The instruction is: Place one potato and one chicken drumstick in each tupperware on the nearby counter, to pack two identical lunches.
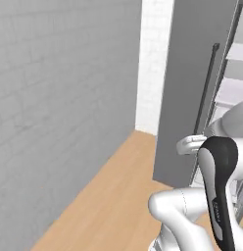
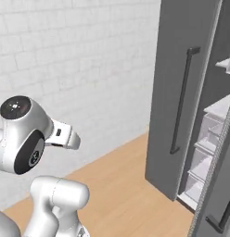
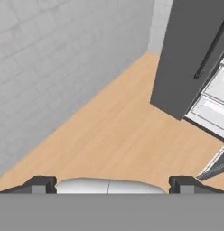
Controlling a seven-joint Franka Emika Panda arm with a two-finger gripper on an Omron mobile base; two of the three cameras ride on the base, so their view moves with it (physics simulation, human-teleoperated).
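Two fingertips of the pincer stand wide apart, holding nothing, above bare wooden floor; beside it an open grey fridge door with dark handle and white drawers. No writing legible.

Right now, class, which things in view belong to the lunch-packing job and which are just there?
Job: white arm's open two-finger gripper, empty.
Just there: tall dark-grey door, its long black bar handle, white shelves, light-brown wooden floor, white tiled wall.
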